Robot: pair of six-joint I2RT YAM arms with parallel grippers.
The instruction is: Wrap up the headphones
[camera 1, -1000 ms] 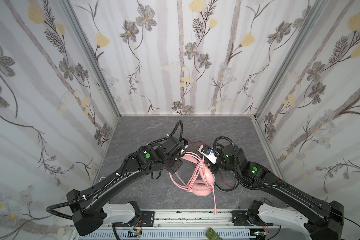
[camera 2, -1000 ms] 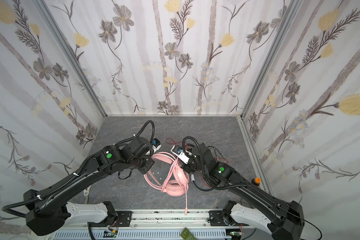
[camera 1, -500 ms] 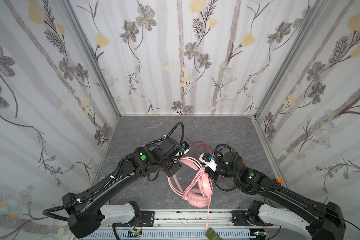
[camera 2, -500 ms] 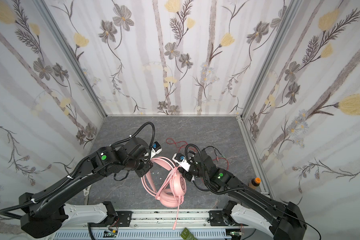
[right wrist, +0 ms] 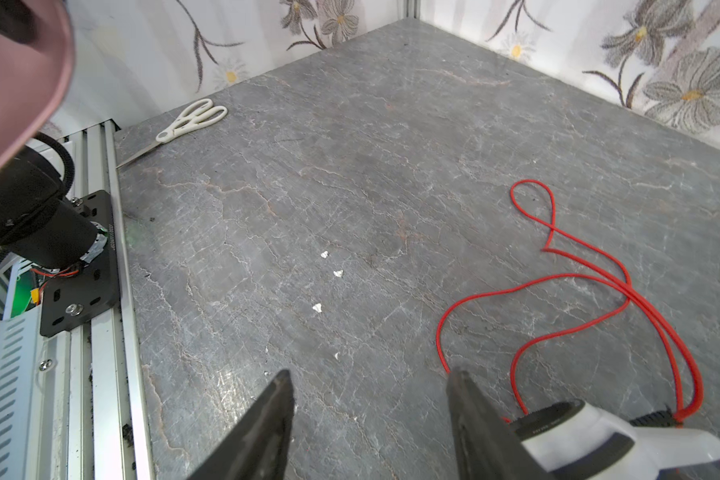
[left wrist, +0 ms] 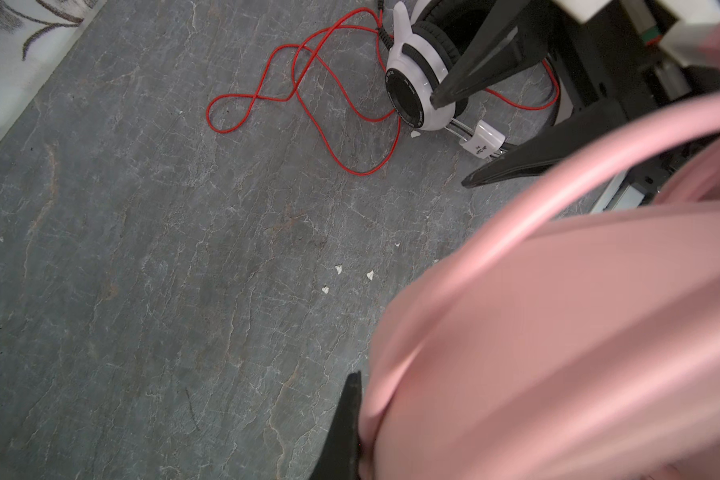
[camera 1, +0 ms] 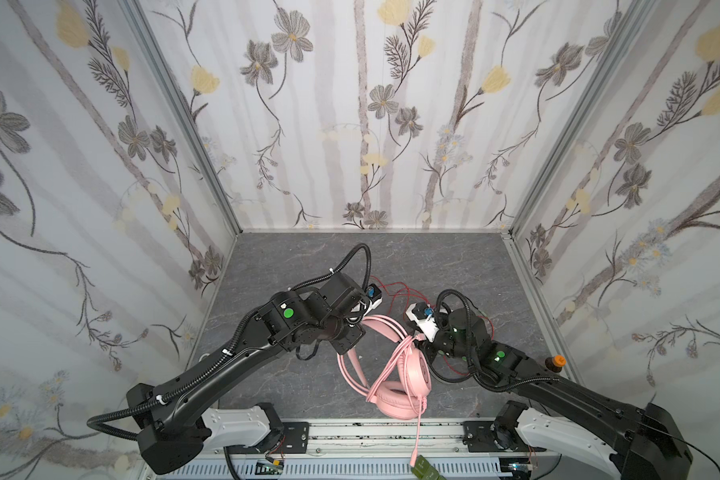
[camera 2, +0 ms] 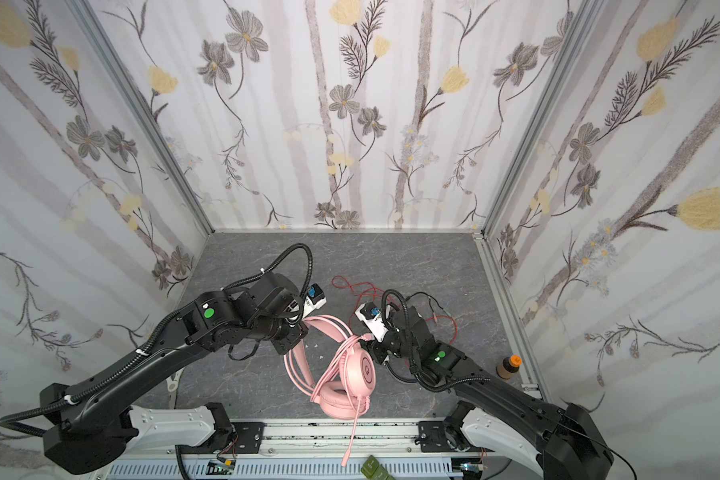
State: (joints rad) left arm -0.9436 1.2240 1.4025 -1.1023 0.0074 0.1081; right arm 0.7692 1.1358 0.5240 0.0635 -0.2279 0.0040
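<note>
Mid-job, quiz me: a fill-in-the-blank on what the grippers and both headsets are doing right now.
The left gripper is shut on the ____ of the pink headset.
The right gripper stands ____, nothing between its jaws.
The white-and-black headset lies on the table, its ____ cable loose.
The white-handled tool near the rail is a pair of ____.
Missing: headband, open, red, scissors.

The all-pink over-ear headset (camera 1: 412, 370) has swung toward the metal front rail (camera 1: 391, 432) as the right gripper (right wrist: 370, 376) opened, apparently releasing its cable (camera 1: 418, 428).
</note>
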